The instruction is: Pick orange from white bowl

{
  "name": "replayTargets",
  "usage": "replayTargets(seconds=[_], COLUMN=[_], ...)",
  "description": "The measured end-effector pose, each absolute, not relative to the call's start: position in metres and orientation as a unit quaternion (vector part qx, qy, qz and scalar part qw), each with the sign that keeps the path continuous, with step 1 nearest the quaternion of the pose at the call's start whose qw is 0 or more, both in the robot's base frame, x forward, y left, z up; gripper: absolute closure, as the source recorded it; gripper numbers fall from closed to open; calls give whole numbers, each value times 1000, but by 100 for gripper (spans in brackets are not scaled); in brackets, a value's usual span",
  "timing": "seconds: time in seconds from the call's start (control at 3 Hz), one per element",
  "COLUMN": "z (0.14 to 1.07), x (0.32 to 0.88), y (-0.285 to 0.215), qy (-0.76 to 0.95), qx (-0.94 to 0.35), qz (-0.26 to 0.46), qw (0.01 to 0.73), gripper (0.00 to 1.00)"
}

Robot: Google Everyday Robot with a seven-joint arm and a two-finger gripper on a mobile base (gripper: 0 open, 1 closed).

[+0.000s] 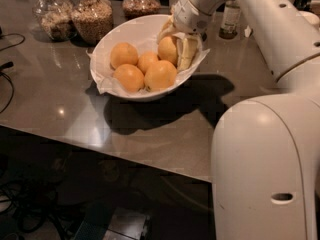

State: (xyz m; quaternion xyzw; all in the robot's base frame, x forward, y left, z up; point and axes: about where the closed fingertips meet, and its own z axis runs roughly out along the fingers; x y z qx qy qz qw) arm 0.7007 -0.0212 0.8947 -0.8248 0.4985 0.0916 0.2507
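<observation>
- Three glass jars (92,16) of grain stand at the rear left of the worktop (60,109).
- The white bowl (107,46), lined with paper, sits mid-worktop and holds four other oranges (130,76).
- The orange (167,48) lies at the bowl's rear right, inside the rim.
- The gripper (176,50) reaches down into that side. Its fingers (187,54) are closing on the orange, one on each flank.
- A dark bottle (231,16) stands behind the bowl, to its right.

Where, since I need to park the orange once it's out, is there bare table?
Bare table lies left of the white bowl and in front of it, up to the near edge. Crowded: the jars behind the bowl, and its right side, where the gripper sits at an orange.
</observation>
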Motion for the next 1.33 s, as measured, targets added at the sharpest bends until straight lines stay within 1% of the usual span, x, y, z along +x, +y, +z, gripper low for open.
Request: replayTargets(seconds=[0.33, 0.67, 1.0, 1.33], z=[896, 905, 917, 942], x=[701, 697, 689, 672], y=[-23, -28, -37, -38], qy=[498, 511, 524, 517], qx=[-825, -822, -816, -813], qz=[91, 63, 34, 1], qw=[251, 243, 242, 270], gripper=[66, 89, 100, 100])
